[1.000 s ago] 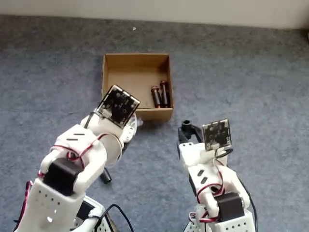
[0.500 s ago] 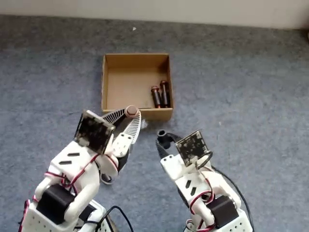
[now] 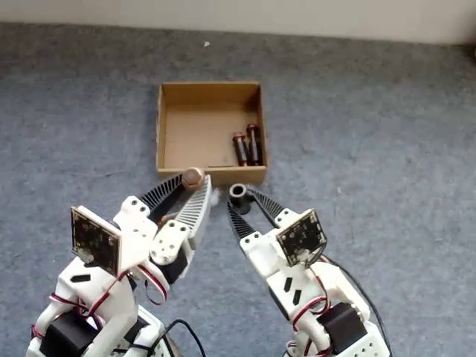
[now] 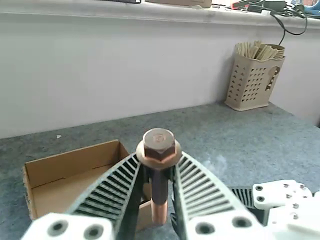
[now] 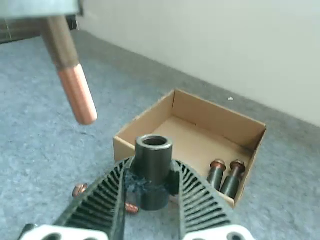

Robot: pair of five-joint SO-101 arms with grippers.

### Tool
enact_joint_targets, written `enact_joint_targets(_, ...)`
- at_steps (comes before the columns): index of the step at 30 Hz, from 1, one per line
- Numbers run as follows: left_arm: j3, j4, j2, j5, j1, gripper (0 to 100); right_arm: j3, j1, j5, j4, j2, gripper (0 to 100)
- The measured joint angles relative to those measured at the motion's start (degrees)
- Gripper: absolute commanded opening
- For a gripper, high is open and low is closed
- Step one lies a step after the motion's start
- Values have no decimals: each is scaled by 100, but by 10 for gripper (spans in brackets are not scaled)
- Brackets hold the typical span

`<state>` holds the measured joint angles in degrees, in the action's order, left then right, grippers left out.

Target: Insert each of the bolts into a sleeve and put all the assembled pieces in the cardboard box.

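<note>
My left gripper (image 3: 188,186) is shut on a copper bolt (image 4: 158,175) held upright, head up, just in front of the cardboard box (image 3: 170,128). The bolt's head (image 3: 193,178) shows from above. My right gripper (image 3: 239,202) is shut on a dark sleeve (image 5: 152,170) with its bore facing up, a short way to the right of the bolt. The bolt's tip (image 5: 80,100) hangs above and beside the sleeve. Two assembled pieces (image 3: 248,146) lie in the box's right corner, also seen as a pair (image 5: 225,177).
A loose bolt (image 5: 79,189) lies on the grey carpet (image 3: 387,126) below the left gripper, near the box's front wall. A pale wall runs along the far edge. A perforated holder (image 4: 253,75) stands far off.
Both arms have tilted up and forward toward the box. The left gripper brought the bolt upright, and the right gripper moved left with the sleeve, closing the gap between them.
</note>
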<state>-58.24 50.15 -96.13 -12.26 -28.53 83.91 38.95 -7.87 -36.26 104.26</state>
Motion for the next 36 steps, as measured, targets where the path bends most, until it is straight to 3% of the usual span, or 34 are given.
enact_joint_targets(6,0,0,9,-9,-369,6,44,387,0,132,0,6)
enact_joint_targets(21,-26,-167,0,-9,-211,6,281,466,0,158,0,6)
enact_joint_targets(29,-791,-765,18,-9,-211,6,281,466,0,158,0,6)
enact_joint_targets(36,-853,-826,18,-9,-220,6,281,466,0,158,0,6)
